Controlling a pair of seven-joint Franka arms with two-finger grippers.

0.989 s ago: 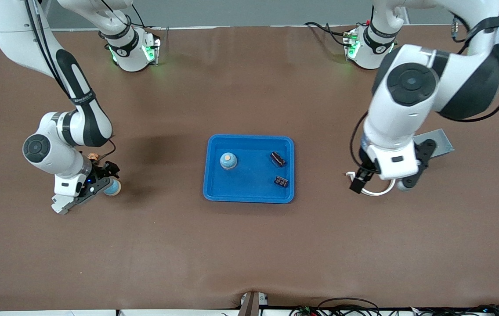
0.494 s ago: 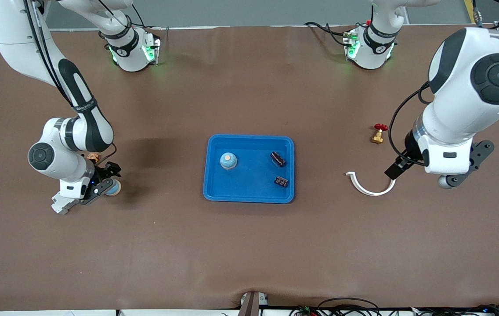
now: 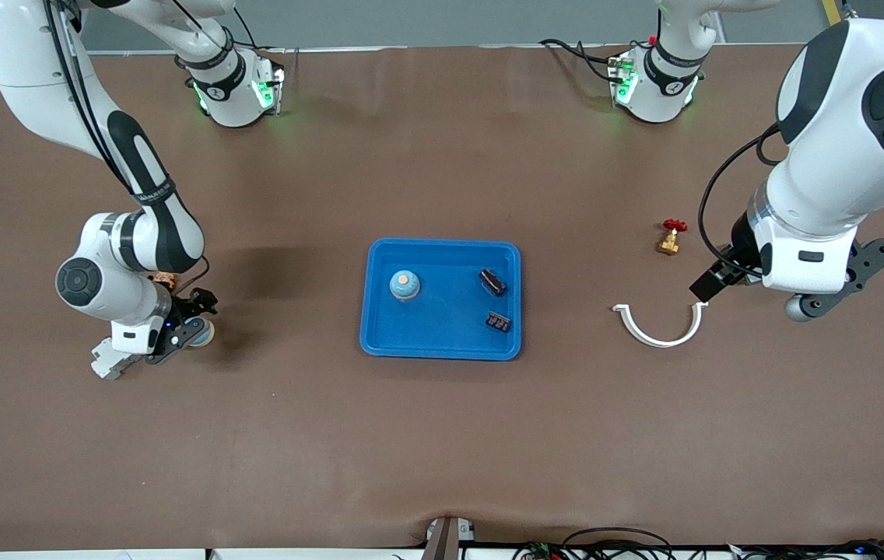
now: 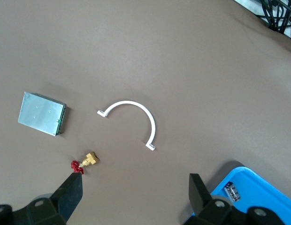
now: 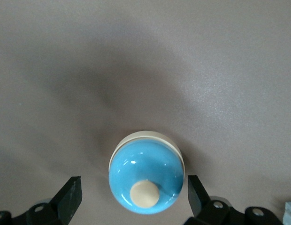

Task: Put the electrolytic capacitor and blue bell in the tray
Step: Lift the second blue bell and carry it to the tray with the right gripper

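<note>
Right gripper (image 5: 131,199), fingers apart, low over a blue bell (image 5: 146,171) at the right arm's end of the table; the bell sits between the fingers, contact not discernible. Left gripper (image 4: 134,194), fingers apart and empty, over bare table near the white half-ring (image 3: 658,326).

Since a second ago: left arm has swung off toward its own table end, uncovering the brass valve (image 3: 669,238); right gripper has barely shifted over its bell.

Right arm is bent at the elbow, wrist pointing down. Left arm is raised high.

Count: two blue bells, the second (image 3: 405,285) standing in the tray (image 3: 442,348); two small dark components (image 3: 492,281) (image 3: 498,321) in the tray, type unclear; one half-ring; one valve; one grey box (image 4: 42,113).
</note>
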